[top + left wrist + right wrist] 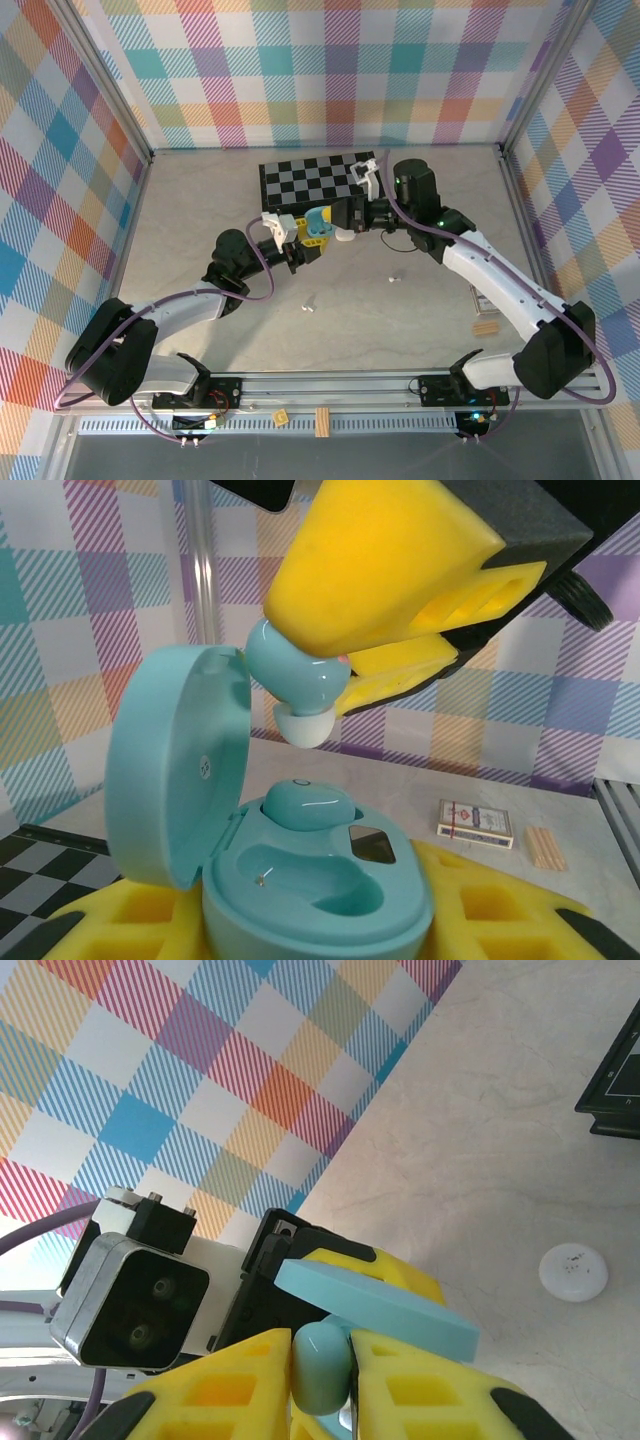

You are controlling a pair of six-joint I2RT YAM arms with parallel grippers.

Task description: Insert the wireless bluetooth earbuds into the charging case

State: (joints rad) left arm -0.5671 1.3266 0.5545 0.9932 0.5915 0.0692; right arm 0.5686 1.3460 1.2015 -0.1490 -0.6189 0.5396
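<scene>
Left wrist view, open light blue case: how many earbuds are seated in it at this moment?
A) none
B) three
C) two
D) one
D: one light blue earbud sits in the charging case; the well in front of it is empty, and a second earbud is pinched above the case.

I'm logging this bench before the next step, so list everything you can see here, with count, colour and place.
charging case: one, light blue, lid open, lifted above the table.
seated earbud: one, light blue, in one socket; the other socket empty.
held earbud: one, light blue, white tip, just above the case.
small white pieces: two, on the table near the arms; too small to identify.
checkerboard: one, black and white, far middle of table.
card deck: one, white box, on table at right.
wooden block: one, tan, beside the deck.
left gripper: yellow fingers, shut on the charging case.
right gripper: yellow fingers, shut on the held earbud.
</scene>
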